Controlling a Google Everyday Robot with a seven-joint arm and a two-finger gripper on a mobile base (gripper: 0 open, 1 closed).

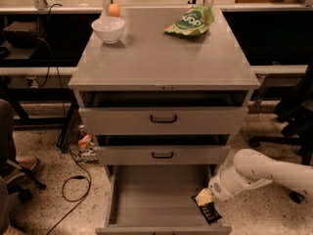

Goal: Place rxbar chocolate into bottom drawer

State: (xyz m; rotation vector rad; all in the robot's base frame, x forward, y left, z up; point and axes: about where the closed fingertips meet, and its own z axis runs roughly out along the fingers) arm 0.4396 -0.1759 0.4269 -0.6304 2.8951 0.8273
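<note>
White arm (266, 169) slants in from the frame's lower right; its tool (204, 198) clamps the rxbar chocolate (209, 213), hanging over the right front corner of the open bottom drawer (146, 192).

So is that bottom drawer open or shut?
Open: the bottom drawer is pulled out, grey floor showing. The gripper holds the rxbar chocolate at its front right corner.
</note>
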